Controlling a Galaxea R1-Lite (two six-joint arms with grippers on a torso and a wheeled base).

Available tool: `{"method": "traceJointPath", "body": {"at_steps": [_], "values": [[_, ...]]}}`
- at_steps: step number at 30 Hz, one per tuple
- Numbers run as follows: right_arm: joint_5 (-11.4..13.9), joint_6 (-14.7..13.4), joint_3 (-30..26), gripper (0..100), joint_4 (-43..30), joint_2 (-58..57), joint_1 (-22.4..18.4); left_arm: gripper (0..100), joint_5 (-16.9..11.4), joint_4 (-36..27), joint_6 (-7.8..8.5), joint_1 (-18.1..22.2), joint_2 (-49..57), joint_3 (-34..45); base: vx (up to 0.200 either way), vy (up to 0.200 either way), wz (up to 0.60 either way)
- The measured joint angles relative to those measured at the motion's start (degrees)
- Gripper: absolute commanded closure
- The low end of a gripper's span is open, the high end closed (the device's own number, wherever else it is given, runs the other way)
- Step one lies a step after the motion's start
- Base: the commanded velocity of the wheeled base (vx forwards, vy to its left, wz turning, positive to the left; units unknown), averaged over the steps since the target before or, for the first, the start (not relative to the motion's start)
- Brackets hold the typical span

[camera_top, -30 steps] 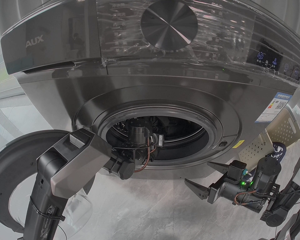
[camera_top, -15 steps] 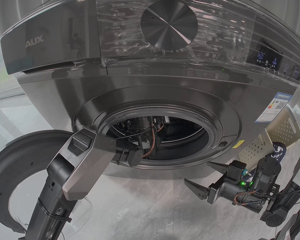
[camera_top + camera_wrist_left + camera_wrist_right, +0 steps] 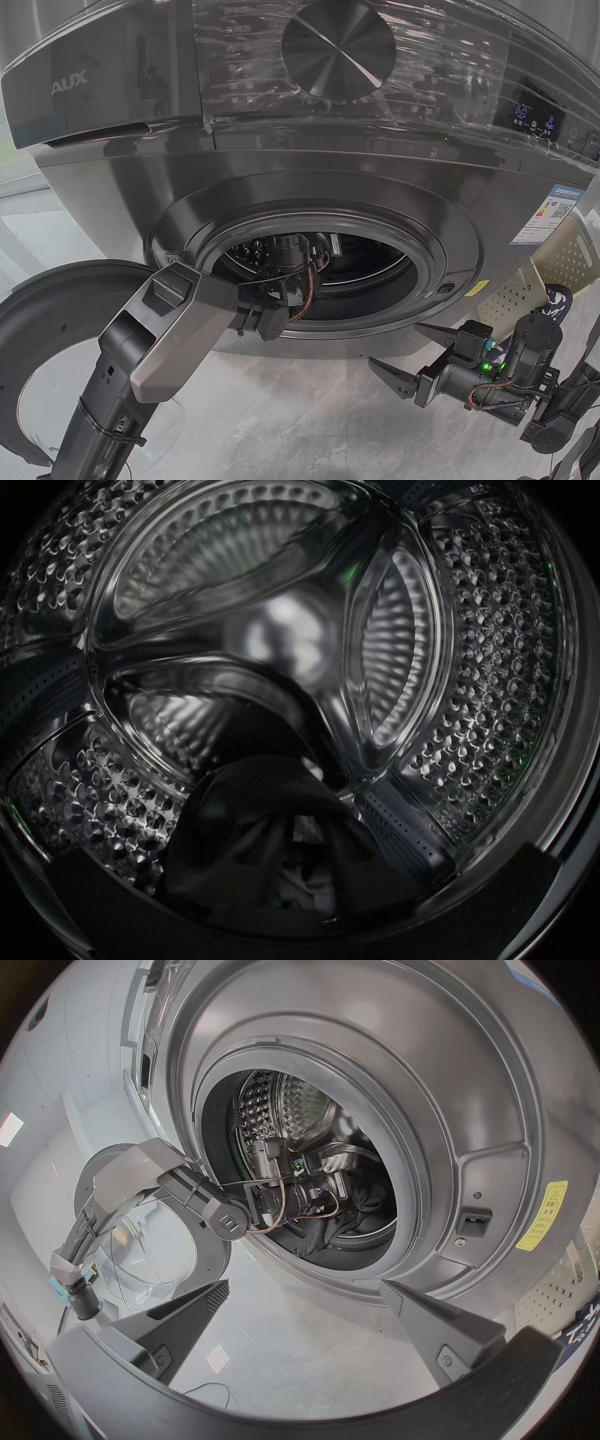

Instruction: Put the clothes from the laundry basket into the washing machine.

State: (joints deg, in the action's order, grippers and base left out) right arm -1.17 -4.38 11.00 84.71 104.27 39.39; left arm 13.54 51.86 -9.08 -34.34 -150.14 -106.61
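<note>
The washing machine (image 3: 325, 187) stands with its round door open, and my left arm's wrist (image 3: 284, 262) is inside the drum opening. In the right wrist view my left gripper (image 3: 337, 1186) sits just above a black garment (image 3: 353, 1219) lying at the drum's bottom front. The left wrist view looks into the perforated steel drum (image 3: 494, 667), with the black garment (image 3: 262, 830) heaped low and a bit of white cloth in its folds. My right gripper (image 3: 400, 349) hangs open and holds nothing, low over the floor in front of the machine, also seen as my right gripper (image 3: 303, 1288).
The open door (image 3: 37, 325) swings out at the left, beside my left arm. A cream perforated laundry basket (image 3: 550, 269) stands at the right of the machine, with dark blue printed cloth (image 3: 558, 303) at its edge. Grey tiled floor (image 3: 300, 412) lies in front.
My left arm's wrist has risen and gone further into the drum opening, and its forearm has shifted right. The right arm has not moved.
</note>
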Motion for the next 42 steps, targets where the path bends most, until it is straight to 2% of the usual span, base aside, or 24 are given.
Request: {"method": "traceJointPath", "body": {"at_steps": [7, 12, 17, 18, 22, 28, 35, 42], "values": [[0.0, 0.0, 0.0, 0, 0.0, 0.0, 0.0, 0, 0.0, -2.6, 0.52, -0.9, 6.6, 11.0, 0.000, 0.000, 0.00], [0.0, 0.0, 0.0, 0, 0.0, 0.0, 0.1, 0, -0.3, -4.5, 1.97, -1.7, 11.2, 20.2, 0.000, 0.000, 0.00], [-0.1, 0.0, 0.0, 0, 0.0, 0.0, 0.1, 0, -0.9, -5.5, 3.36, -1.8, 13.1, 25.1, 0.000, 0.000, 0.00], [0.0, 0.0, 0.0, 0, 0.0, 0.0, 0.1, 100, -1.0, -5.4, 3.51, -1.8, 13.0, 25.5, 0.000, 0.000, 0.00], [-0.1, 0.0, 0.0, 0, 0.0, 0.0, 0.1, 100, -1.1, -4.9, 5.03, -0.9, 11.9, 25.6, 0.000, 0.000, 0.00], [-0.1, 0.0, 0.0, 0, 0.0, 0.0, 0.1, 100, -1.3, -5.5, 5.23, -0.4, 10.6, 24.6, 0.000, 0.000, 0.00], [-0.1, 0.0, 0.1, 0, 0.0, 0.0, 0.2, 100, -1.3, -4.8, 4.96, -0.5, 9.7, 22.0, 0.000, 0.000, 0.00], [-0.1, 0.0, 0.1, 0, 0.0, 0.0, 0.2, 100, -1.3, -0.9, 3.67, -0.2, 6.9, 12.5, 0.000, 0.000, 0.00]]}}
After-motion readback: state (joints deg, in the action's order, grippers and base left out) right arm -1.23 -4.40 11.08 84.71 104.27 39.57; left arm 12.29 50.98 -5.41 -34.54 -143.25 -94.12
